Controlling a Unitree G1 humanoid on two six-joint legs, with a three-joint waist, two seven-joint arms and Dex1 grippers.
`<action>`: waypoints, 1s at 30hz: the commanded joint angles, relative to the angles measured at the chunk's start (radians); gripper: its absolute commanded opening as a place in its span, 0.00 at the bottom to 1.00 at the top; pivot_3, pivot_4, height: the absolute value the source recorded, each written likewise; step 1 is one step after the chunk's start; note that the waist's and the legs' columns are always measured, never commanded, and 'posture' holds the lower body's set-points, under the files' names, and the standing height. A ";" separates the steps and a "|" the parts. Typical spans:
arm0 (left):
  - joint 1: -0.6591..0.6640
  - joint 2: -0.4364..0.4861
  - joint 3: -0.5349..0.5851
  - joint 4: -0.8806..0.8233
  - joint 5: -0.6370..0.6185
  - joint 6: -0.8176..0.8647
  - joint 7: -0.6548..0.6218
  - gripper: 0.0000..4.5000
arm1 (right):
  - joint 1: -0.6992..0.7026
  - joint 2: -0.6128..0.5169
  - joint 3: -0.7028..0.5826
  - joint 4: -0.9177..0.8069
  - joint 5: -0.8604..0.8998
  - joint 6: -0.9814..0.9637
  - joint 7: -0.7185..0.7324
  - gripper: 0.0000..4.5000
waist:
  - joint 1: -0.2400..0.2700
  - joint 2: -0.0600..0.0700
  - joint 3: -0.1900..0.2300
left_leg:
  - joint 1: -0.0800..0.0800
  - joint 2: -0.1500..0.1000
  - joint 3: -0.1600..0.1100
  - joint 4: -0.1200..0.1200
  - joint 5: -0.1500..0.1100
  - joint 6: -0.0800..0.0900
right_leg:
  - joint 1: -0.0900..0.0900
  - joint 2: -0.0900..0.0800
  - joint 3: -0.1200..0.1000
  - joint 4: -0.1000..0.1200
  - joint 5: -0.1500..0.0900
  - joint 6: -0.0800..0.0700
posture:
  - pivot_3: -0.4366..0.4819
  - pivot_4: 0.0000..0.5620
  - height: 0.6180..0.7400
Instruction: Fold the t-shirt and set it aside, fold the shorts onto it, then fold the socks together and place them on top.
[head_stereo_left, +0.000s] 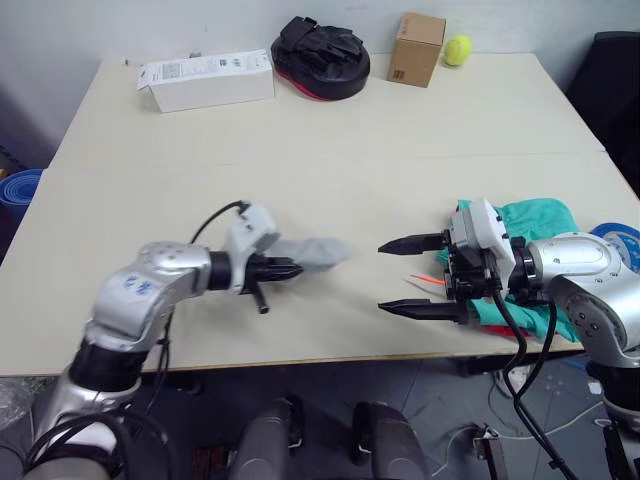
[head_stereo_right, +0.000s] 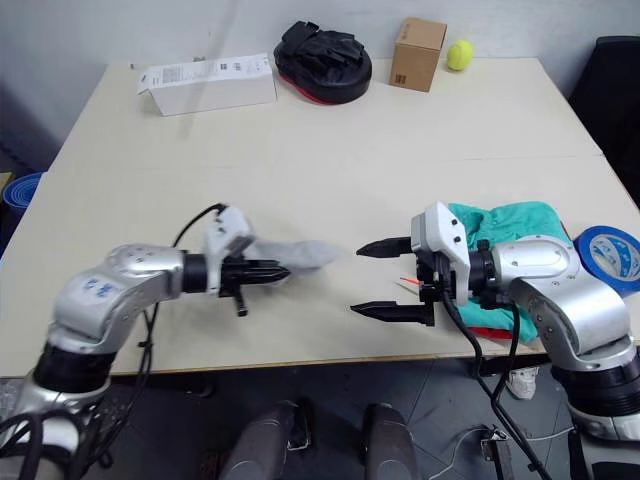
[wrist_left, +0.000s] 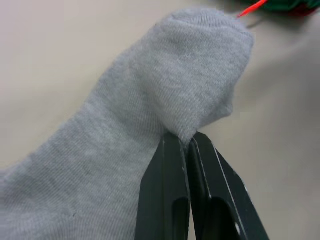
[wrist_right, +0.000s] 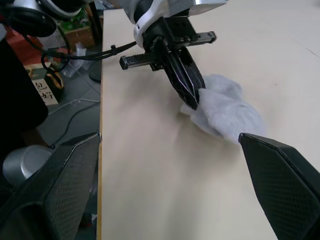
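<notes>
Near the table's front edge, the left gripper (head_stereo_left: 285, 268) pinches the grey socks (head_stereo_left: 315, 253), while the right gripper (head_stereo_left: 412, 277) waits wide-jawed beside the shorts (head_stereo_left: 535, 222) on the right. I'd release the bundle now onto the bare table, left of the shorts.

The bright red cotton t-shirt (head_stereo_right: 492, 331) lies mostly hidden under the teal-green fabric shorts (head_stereo_right: 505, 222) and the right arm; the blue tape roll (head_stereo_right: 610, 254) seems partly cut off.
</notes>
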 joint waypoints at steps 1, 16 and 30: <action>-0.085 -0.103 -0.081 0.074 0.044 0.062 0.086 0.00 | 0.016 -0.007 0.007 -0.025 -0.051 -0.058 -0.011 1.00 | 0.004 0.000 0.000 | 0.000 0.000 0.000 0.001 0.000 0.000 | 0.000 0.000 0.000 0.000 0.000 0.000 | 0.48 0.27 1.00; -0.121 -0.224 0.073 0.017 -0.048 0.274 0.176 0.60 | 0.045 0.004 0.023 0.013 -0.158 -0.131 -0.052 1.00 | 0.018 -0.001 0.001 | 0.000 0.000 -0.001 0.004 0.001 0.001 | 0.001 -0.001 0.000 0.000 0.000 0.000 | 0.48 0.27 1.00; -0.128 0.175 0.107 0.217 -0.095 0.173 -0.093 1.00 | 0.073 0.048 0.091 0.009 -0.266 -0.248 -0.066 1.00 | 0.022 -0.001 0.001 | 0.000 -0.001 0.000 0.002 -0.002 -0.005 | 0.000 -0.001 0.000 0.000 0.000 0.000 | 0.48 0.27 1.00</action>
